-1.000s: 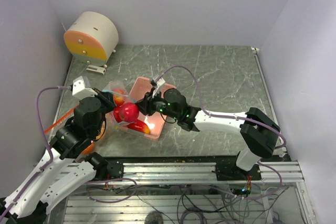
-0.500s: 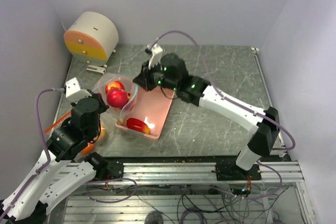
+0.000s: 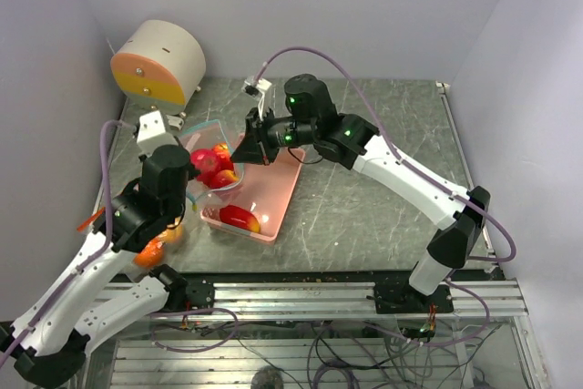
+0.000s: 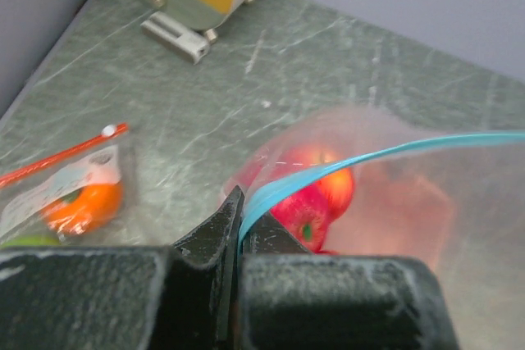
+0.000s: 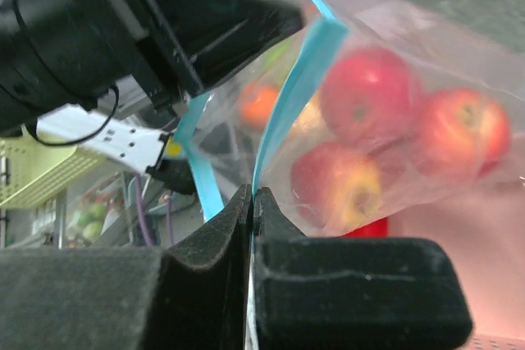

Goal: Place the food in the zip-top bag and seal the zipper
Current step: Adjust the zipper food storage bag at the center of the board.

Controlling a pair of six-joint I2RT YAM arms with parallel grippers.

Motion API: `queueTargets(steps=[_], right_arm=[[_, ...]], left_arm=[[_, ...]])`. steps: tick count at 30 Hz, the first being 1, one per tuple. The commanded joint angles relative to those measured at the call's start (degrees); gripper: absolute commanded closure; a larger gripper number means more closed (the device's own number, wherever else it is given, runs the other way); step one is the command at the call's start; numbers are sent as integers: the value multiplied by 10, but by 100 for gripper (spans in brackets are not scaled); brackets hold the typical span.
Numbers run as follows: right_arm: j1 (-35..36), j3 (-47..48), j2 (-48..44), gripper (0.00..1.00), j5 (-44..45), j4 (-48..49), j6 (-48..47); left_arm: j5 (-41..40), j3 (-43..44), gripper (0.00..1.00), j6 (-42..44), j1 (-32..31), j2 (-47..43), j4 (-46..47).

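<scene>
White-and-black arms (image 3: 401, 178), seemingly lilac cables (image 3: 305, 49)

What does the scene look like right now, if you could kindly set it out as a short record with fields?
left hand: shut on the zipper
right hand: shut on the zipper too
bag: held between both hands, mouth open
apples: at least three red ones inside the bag
basket: pink, one red fruit in it
second bag: red strip, holds an orange
</scene>
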Motion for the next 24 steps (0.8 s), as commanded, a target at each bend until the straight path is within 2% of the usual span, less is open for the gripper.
queueTargets(steps=[1,3,6,8,11,13,17,24], right_arm=[[1,19,5,100,-83,6,-13],[-3,34,22,100,-100,0,-17],[-8,8,5,100,-130,75,4],[-26,-21,-16,100,-59,113,26],[-59,-74,-46,100,148,138,47],[-85,-114,-68,100,192,179,69],[-113,-156,-96,100,106,281,118],[-114,-126,-62,100,-31,283,117]], left_arm=[[55,103,93,42,1,26,86],[62,108,93,63,1,24,128],[121,65,93,65,1,36,177],[161,57,93,11,1,56,125],[236,24,93,-41,1,55,89],[248,-8,93,-46,1,29,86],[192,-27,93,-40,2,-17,47],[137,34,93,-20,1,-34,3]])
